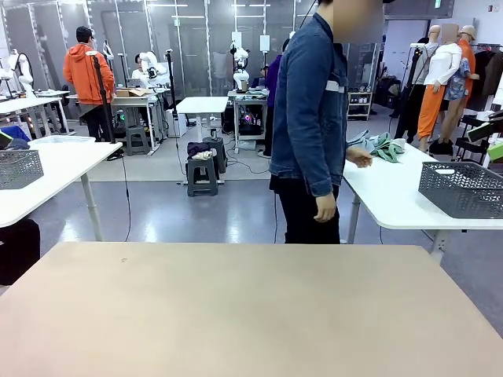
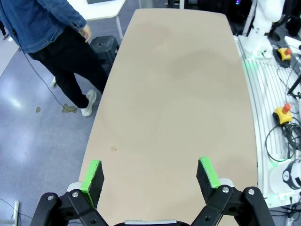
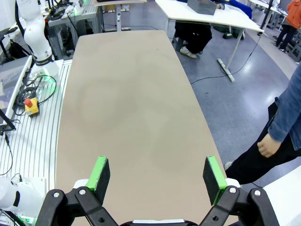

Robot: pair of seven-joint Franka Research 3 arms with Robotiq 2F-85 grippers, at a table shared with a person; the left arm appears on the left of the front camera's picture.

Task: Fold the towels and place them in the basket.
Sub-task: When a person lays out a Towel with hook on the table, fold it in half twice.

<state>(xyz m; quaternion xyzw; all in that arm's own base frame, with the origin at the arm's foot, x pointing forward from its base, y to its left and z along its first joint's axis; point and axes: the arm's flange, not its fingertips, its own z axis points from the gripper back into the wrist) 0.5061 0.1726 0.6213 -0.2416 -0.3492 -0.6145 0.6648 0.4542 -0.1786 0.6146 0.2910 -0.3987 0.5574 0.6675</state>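
A crumpled green towel (image 1: pixel 388 147) lies on a white side table (image 1: pixel 393 200) beyond my beige table (image 1: pixel 251 314), with a pale bluish cloth (image 1: pixel 357 140) beside it. A person in a denim jacket (image 1: pixel 310 110) stands there with one hand (image 1: pixel 360 158) close to the towels. The dark grey lattice basket (image 1: pixel 462 188) stands on the same white table, nearer its right end. My left gripper (image 2: pixel 150 176) hangs open over the bare beige tabletop (image 2: pixel 174 94). My right gripper (image 3: pixel 158 176) is open too, above the same tabletop (image 3: pixel 131 103), nothing between its fingers.
A second grey basket (image 1: pixel 19 168) sits on another white table (image 1: pixel 55 177) at the left. A stool (image 1: pixel 202 169) with cloths stands on the floor behind. The person's legs (image 2: pixel 75 70) and hand (image 3: pixel 266 147) are just past my table's far edge.
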